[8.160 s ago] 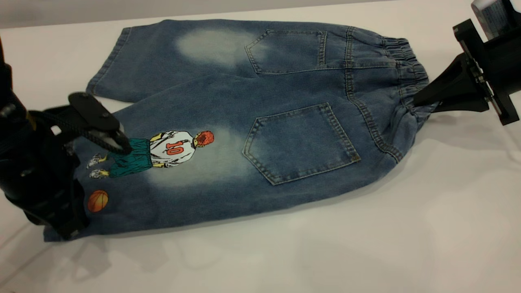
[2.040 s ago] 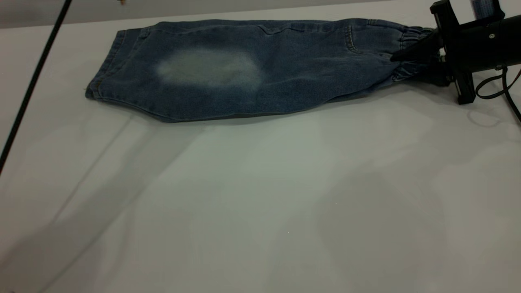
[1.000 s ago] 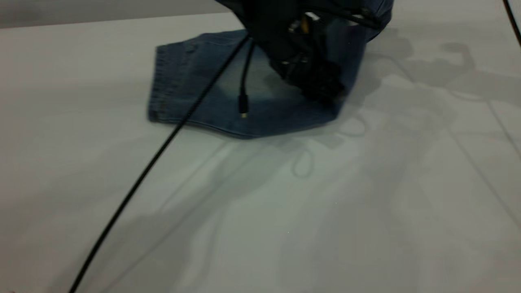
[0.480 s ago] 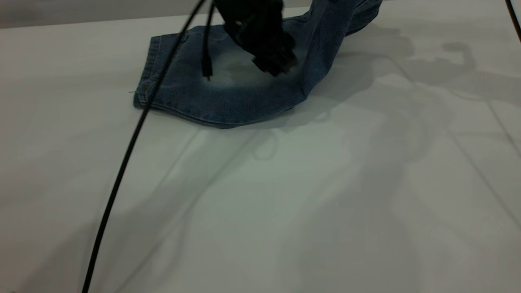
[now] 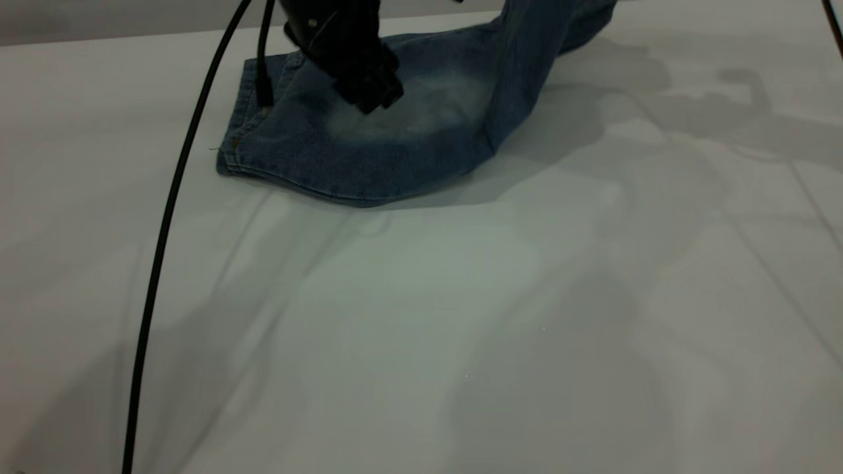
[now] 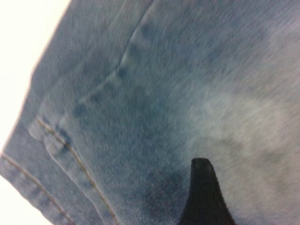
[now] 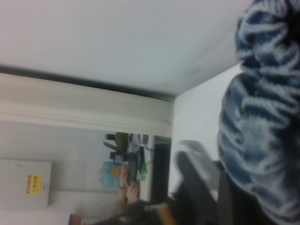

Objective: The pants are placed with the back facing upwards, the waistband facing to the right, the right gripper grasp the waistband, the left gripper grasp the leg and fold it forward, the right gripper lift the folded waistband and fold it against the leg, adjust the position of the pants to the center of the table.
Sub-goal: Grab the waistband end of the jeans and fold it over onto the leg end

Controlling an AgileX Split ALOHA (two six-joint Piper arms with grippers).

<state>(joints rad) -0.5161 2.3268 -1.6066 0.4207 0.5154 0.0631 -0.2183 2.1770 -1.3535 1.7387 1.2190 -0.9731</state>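
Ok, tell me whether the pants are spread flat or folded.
Mid-fold: the pants lie doubled lengthwise on the table, their right end lifted up out of view.

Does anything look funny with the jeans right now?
Yes. The pants lie only partly flat on the table; their right end rises steeply out of view, with the ruffled waistband bunched up by the right wrist camera.

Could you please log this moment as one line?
right gripper: holds waistband raised | left gripper: over pale patch on pants | hem end: flat on table
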